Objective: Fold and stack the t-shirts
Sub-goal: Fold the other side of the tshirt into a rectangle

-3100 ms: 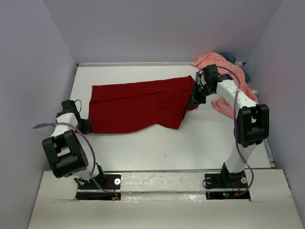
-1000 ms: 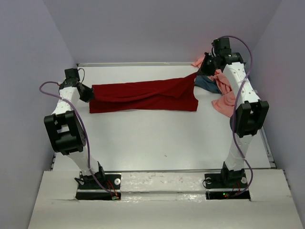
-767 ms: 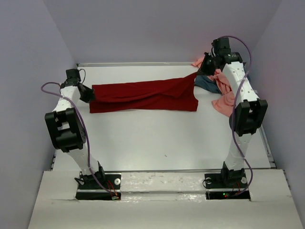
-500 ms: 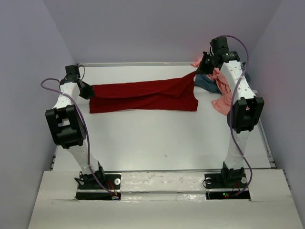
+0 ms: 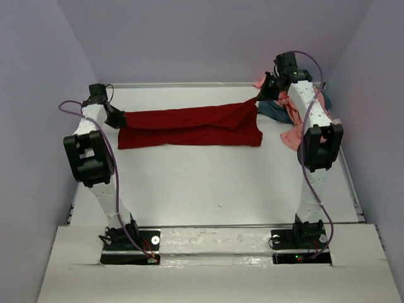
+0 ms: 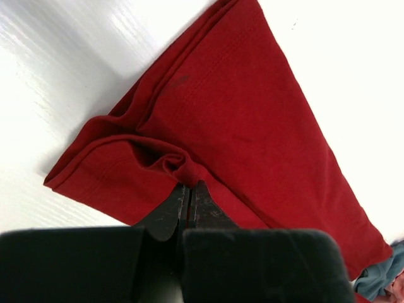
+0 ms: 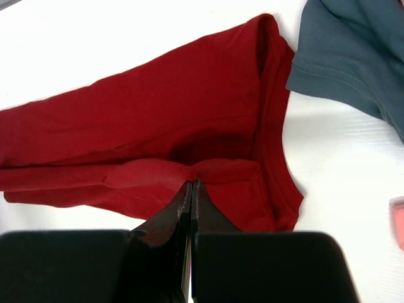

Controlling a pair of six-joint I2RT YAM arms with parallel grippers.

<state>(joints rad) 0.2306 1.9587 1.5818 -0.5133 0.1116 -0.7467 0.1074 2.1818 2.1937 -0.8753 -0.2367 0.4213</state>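
Note:
The dark red t-shirt [image 5: 189, 127] is stretched into a long band across the far half of the table. My left gripper [image 5: 118, 118] is shut on its left end, pinching a fold of red cloth [image 6: 189, 173]. My right gripper [image 5: 260, 96] is shut on its right end, also pinching a fold [image 7: 192, 173]. The ends are held up and the lower edge rests on the table. The slate blue-grey t-shirt [image 5: 276, 111] and the salmon pink t-shirt [image 5: 297, 129] lie crumpled at the far right; the blue-grey one also shows in the right wrist view [image 7: 353, 57].
The white table [image 5: 208, 183] is walled by purple panels on the left, back and right. A raised rail [image 5: 183, 84] runs along the far edge. Both arm bases sit at the near edge.
Over three seconds both arms lifted and pulled the red shirt from a loose spread into a taut band nearer the back. In the last second they shifted slightly.

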